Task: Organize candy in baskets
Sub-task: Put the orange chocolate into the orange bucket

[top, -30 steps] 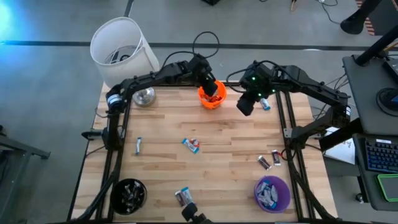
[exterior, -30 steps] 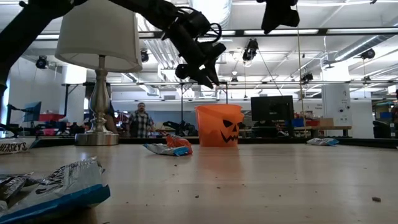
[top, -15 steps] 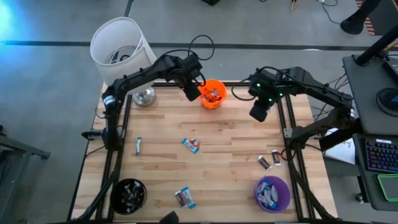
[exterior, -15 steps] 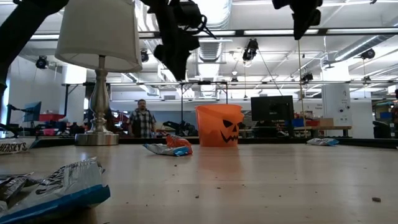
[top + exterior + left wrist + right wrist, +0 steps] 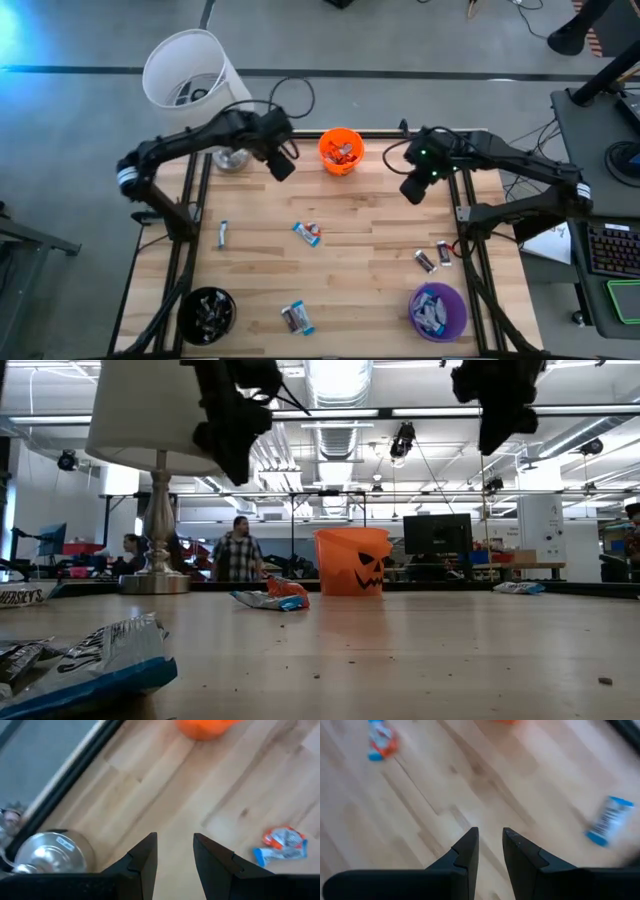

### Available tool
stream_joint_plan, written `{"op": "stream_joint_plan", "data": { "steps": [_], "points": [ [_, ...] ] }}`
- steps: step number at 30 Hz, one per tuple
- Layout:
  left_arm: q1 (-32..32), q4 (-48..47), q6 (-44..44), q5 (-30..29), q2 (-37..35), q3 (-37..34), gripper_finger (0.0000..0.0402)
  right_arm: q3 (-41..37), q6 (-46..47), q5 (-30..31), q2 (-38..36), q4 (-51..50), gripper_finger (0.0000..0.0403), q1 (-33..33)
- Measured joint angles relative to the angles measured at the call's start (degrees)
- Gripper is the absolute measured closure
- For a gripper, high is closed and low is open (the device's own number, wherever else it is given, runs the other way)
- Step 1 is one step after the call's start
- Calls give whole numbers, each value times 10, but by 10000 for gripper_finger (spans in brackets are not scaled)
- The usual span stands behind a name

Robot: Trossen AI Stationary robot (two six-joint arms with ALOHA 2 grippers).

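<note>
The left tool (image 5: 282, 166) and right tool (image 5: 411, 189) hover empty, fingers slightly parted, flanking the orange basket (image 5: 341, 150) at the counter's (image 5: 360, 270) far edge; candy (image 5: 307, 232) lies mid-counter.

The wooden counter (image 5: 350, 250) carries an orange basket (image 5: 340, 150) at its far edge, a black basket (image 5: 207, 313) in the near left corner and a purple basket (image 5: 437, 309) in the near right. A lamp base (image 5: 231, 156) stands in the far left corner. Loose candy (image 5: 307, 232) lies mid-counter, more near the left, right and near edges.
</note>
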Motion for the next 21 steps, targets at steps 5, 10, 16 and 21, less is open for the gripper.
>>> {"op": "stream_joint_plan", "data": {
  "steps": [5,10,16,21],
  "points": [
    [-22,38,-43,3,-81,-83,293,-56,21,-102,9,140,323,2],
    [-46,59,-64,3,-139,-124,293,-81,30,-129,52,239,323,26],
    [-51,117,-39,2,-164,-131,293,-52,30,-130,94,253,323,55],
    [-51,111,-27,6,-160,-114,293,-17,29,-129,107,254,323,68]
  ]
}}
